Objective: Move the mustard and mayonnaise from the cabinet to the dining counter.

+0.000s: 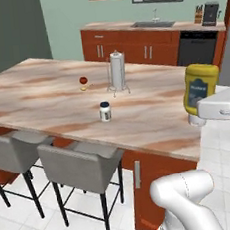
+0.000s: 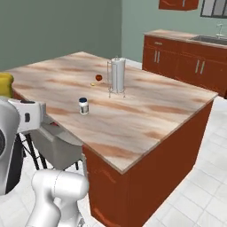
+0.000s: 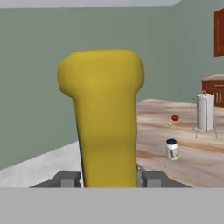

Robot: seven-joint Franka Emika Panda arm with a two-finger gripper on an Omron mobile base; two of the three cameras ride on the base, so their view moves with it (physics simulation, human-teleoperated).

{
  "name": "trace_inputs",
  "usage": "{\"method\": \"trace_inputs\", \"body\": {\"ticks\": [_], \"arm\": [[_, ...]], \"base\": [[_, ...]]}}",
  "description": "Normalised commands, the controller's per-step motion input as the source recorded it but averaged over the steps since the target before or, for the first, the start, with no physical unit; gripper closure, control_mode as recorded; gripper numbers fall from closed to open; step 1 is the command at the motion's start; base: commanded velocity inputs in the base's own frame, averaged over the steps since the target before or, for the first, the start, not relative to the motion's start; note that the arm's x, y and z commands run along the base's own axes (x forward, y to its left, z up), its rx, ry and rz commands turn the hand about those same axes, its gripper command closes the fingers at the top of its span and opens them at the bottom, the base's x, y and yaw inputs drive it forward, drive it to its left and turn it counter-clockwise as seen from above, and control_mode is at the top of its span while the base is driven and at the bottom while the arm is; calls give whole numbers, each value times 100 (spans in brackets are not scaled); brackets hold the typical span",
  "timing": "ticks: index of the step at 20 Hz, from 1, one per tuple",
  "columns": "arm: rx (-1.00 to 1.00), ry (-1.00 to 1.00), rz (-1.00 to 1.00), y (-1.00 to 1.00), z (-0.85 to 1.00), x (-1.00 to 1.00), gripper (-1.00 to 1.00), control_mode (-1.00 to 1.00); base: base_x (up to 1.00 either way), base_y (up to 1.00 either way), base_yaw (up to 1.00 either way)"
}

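The big dining counter (image 1: 152,118) has the mayonnaise (image 1: 105,111) on it already, so that one's done. I've got the mustard (image 1: 200,89) pinched tight in the gripper (image 3: 110,179), up in the air by the counter's edge. Just gotta set it down.

The mustard (image 1: 201,87) is seen held upright at three o'clock, its lower end showing below the white hand, just off the near right edge of the dining counter (image 1: 46,101). The mayonnaise (image 1: 105,111) stands on the marble near the centre. A paper-towel roll (image 1: 117,71) in a wire holder is placed at twelve o'clock from it, a small red fruit (image 1: 84,81) at eleven. Two grey stools (image 1: 77,165) are tucked in at seven o'clock.
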Motion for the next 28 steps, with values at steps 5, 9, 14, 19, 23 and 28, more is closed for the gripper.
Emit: {"method": "trace_inputs", "body": {"ticks": [5, 9, 14, 19, 23, 28], "arm": [[0, 0, 0, 0, 0, 0, 100, 100], [0, 0, 0, 0, 0, 0, 100, 100], [0, 0, 0, 0, 0, 0, 100, 100], [0, 0, 0, 0, 0, 0, 100, 100], [0, 0, 0, 0, 0, 0, 100, 100], [0, 0, 0, 0, 0, 0, 100, 100]], "base": [[4, 64, -39], [19, 71, -23], [3, 87, -2], [21, 55, 2], [53, 11, 0], [51, 4, 0]]}}
